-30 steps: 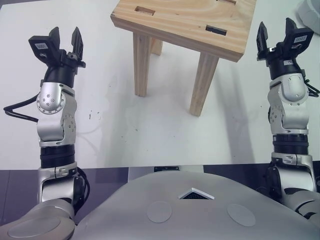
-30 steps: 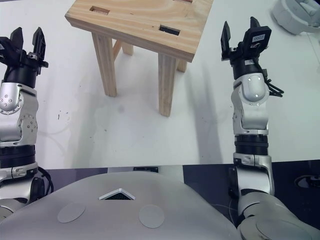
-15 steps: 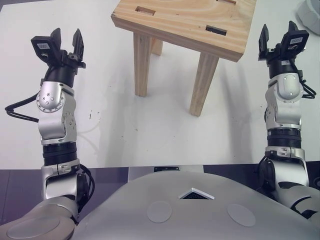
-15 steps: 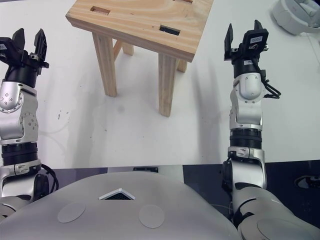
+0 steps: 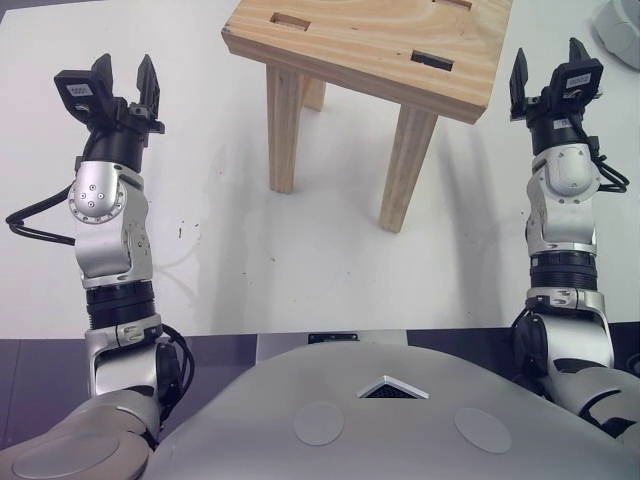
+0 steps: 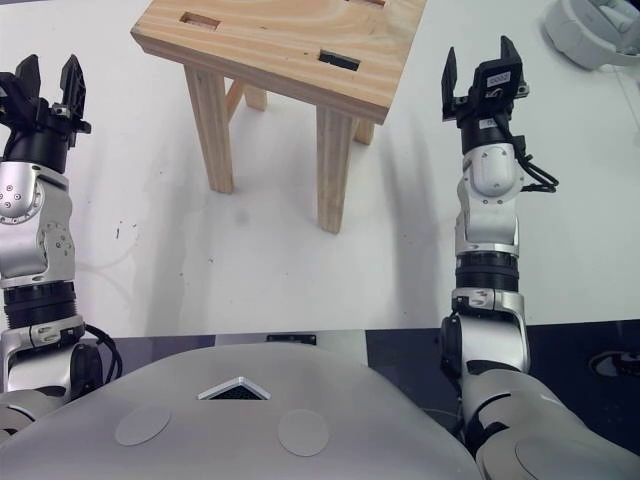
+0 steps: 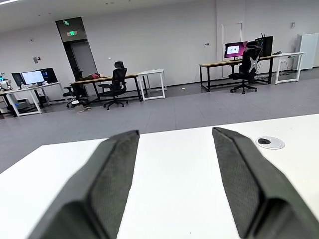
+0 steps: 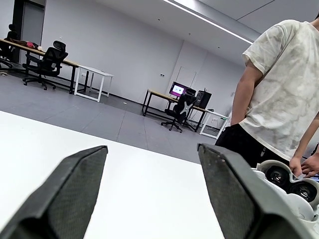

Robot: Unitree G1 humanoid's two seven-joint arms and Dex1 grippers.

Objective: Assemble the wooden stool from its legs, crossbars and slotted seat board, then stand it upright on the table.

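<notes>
Head view: the assembled wooden stool (image 5: 370, 45) stands upright on the white table (image 5: 250, 230) at twelve o'clock. The left gripper (image 5: 124, 70) at ten o'clock and the right gripper (image 5: 547, 60) at two o'clock are raised beside it, claws wide (both empty).
Left wrist view: left fingers (image 7: 107, 184) spread apart above the table.
Right wrist view: right fingers (image 8: 70, 184) spread a little wider.

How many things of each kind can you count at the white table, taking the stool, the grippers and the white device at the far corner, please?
wooden stool: 1
grippers: 2, the left gripper and the right gripper, both open and empty
white device: 1
Total: 4
</notes>
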